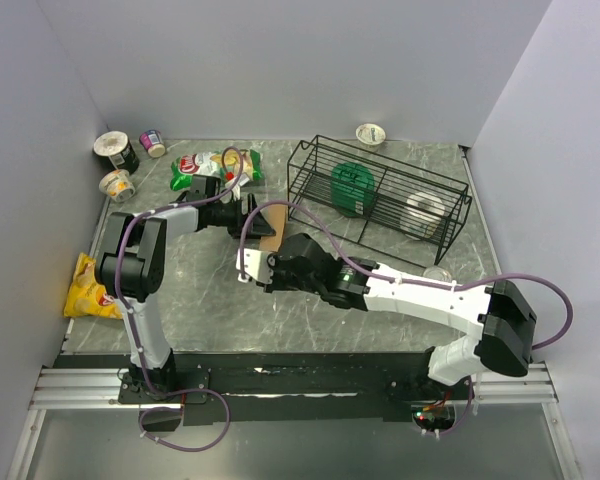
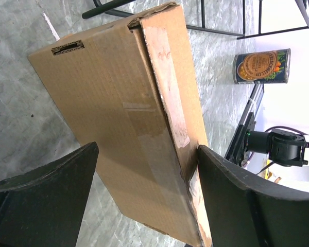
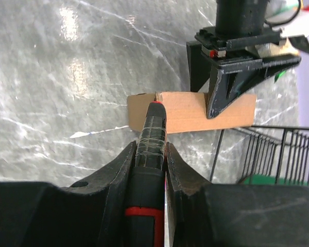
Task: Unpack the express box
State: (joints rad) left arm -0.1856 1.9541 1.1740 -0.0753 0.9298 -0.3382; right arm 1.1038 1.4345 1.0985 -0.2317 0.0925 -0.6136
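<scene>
Jaws: straddling flat brown cardboard box (image 2: 108,103), left gripper (image 2: 148,148) wide, unclamped; pinching black-red pen-shaped cutter (image 3: 153,123), right gripper (image 3: 150,149), tip at 12 o'clock. Risking box skidding under push.

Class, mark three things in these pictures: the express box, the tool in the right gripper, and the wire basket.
express box (image 2: 129,123): left wrist view, on its broad cardboard face.
black-handled tool (image 3: 151,131): right wrist view, on its taped shaft.
wire basket (image 1: 390,161): top external view, on its far top rim.
</scene>
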